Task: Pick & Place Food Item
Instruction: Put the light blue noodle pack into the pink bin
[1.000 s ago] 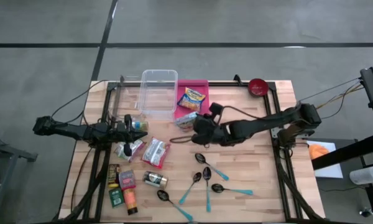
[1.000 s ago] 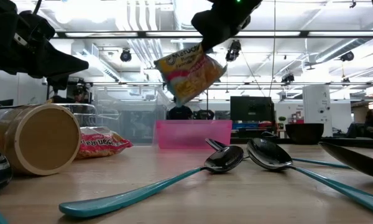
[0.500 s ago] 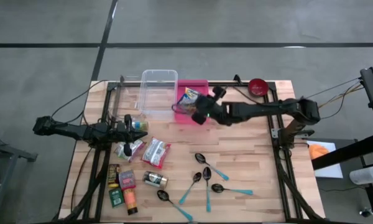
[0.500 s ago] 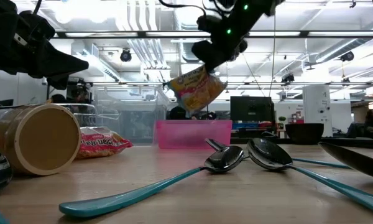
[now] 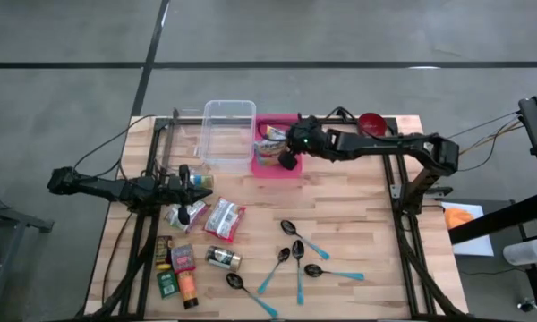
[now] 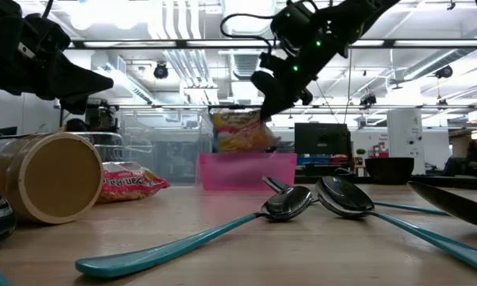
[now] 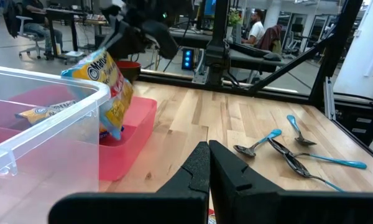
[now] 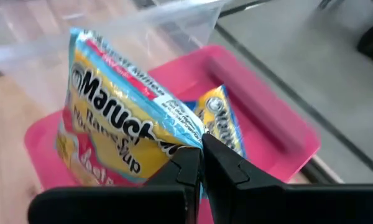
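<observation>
A yellow and blue ramen packet (image 8: 124, 137) hangs over the pink tray (image 5: 278, 172) at the far middle of the table, with my right gripper (image 8: 201, 148) shut on it. The low view shows the packet (image 6: 240, 131) dipping behind the tray's near wall (image 6: 246, 171). A second ramen packet (image 8: 227, 121) lies flat in the tray. My left gripper (image 7: 208, 149) is shut on nothing and rests at the table's left, beside the clear bin (image 5: 228, 134). My right gripper pinches the packet's edge (image 8: 188, 135) between its two fingers. The fingers come slanting down from the table's right side. The packet hangs tilted below them (image 7: 109, 87), its lower end down inside the tray; whether it touches the tray floor I cannot tell.
Several teal-handled spoons (image 5: 295, 255) lie at the near middle. Snack packets, a can (image 5: 222, 258) and small bottles sit at the near left. A red bowl (image 5: 370, 123) stands at the far right. A tan jar (image 6: 52, 175) lies on its side near the low camera.
My right gripper has carried the ramen packet from the table's middle toward the far edge, rolling and sinking as it went. The packet, earlier high over the bare wood, now hangs lower over the pink tray, its lower end inside it.
</observation>
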Robot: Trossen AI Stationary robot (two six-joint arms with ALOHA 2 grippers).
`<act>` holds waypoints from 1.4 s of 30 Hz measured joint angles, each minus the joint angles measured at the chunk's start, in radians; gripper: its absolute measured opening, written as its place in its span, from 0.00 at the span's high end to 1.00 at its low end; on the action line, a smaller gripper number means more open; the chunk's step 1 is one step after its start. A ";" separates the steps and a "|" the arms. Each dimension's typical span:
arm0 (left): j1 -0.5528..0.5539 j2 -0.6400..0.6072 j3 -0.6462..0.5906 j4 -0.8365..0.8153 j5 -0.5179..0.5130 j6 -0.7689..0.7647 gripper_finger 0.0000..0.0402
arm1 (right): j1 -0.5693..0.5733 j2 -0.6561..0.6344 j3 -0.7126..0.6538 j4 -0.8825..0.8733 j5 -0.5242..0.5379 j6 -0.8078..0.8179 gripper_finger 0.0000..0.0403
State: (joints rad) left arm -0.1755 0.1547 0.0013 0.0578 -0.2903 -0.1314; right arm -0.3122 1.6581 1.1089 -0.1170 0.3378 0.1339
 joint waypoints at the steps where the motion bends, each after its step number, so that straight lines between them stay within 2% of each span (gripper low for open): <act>1: 0.000 0.000 0.000 0.000 0.000 0.000 1.00 | 0.001 0.000 -0.009 0.000 -0.003 0.015 0.97; 6: 0.000 0.000 0.000 0.000 0.000 0.000 1.00 | 0.000 0.000 -0.067 0.004 -0.055 0.076 0.97; 12: 0.000 0.000 0.000 0.000 0.000 0.000 1.00 | 0.000 0.001 -0.122 0.026 -0.063 0.103 0.97; 27: 0.000 0.000 0.000 0.000 0.000 0.000 1.00 | 0.000 0.001 -0.130 0.049 -0.094 0.099 0.96; 30: 0.000 0.000 0.000 0.000 0.000 0.000 1.00 | 0.000 0.001 -0.131 0.048 -0.095 0.101 0.89; 38: 0.000 0.000 0.000 0.000 0.000 0.000 1.00 | 0.000 0.001 -0.131 0.048 -0.094 0.142 0.58; 42: 0.000 0.000 0.000 0.000 0.000 0.000 1.00 | 0.000 0.001 -0.131 0.048 -0.094 0.143 0.47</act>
State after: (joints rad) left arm -0.1756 0.1547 0.0013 0.0578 -0.2905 -0.1314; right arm -0.3126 1.6588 0.9775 -0.0685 0.2437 0.2768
